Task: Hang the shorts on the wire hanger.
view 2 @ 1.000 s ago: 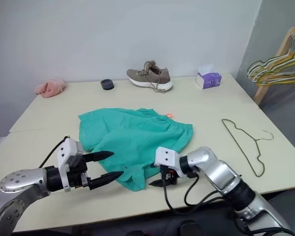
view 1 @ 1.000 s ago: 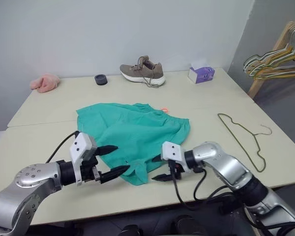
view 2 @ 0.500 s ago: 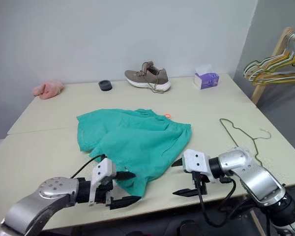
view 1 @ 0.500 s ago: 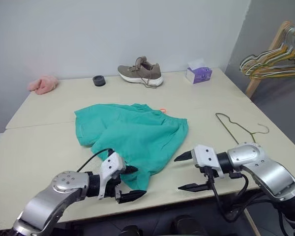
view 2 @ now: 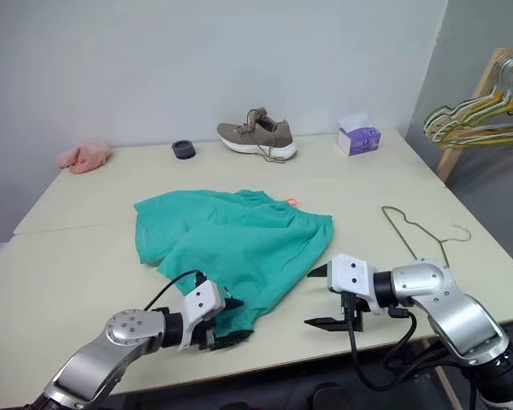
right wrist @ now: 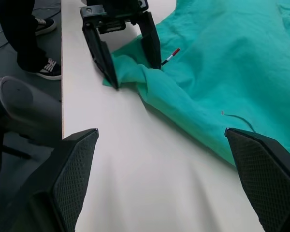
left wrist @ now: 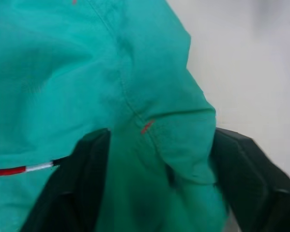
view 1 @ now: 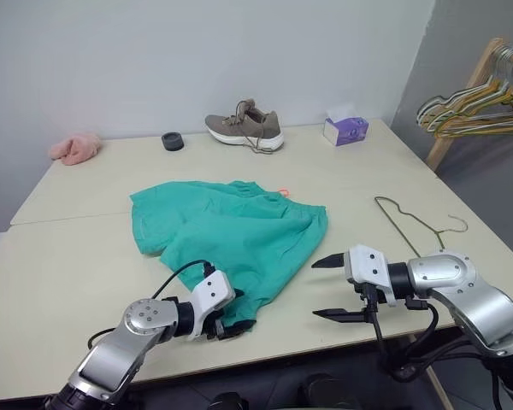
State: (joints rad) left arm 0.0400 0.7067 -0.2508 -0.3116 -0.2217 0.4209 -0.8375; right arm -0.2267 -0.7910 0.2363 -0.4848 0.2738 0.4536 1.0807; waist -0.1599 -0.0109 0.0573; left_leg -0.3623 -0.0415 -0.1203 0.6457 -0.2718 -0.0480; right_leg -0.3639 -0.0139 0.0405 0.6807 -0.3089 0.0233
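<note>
The teal-green shorts (view 1: 231, 226) lie spread flat in the middle of the table, with a bit of orange drawcord at their far edge. My left gripper (view 1: 231, 325) rests low on the table at the near corner of the shorts. Its jaws are closing on a bunched fold of the hem, and a black finger (left wrist: 72, 193) is on each side. The right wrist view shows that gripper (right wrist: 134, 72) still open around the corner. My right gripper (view 1: 318, 290) hovers open just right of the shorts, holding nothing. The olive wire hanger (view 1: 419, 224) lies flat on the table to the right.
Along the far edge of the table are a brown shoe (view 1: 244, 130), a purple tissue box (view 1: 345, 130), a black ring (view 1: 173, 141) and a pink cloth (view 1: 75, 147). A wooden rack holds bunched hangers (view 1: 474, 107) at the far right. A person's feet (right wrist: 48, 67) stand beside the table.
My left gripper sank to the table at the shorts' near corner and its jaws closed in on the hem. My right gripper pulled away from the shorts to the right, staying open.
</note>
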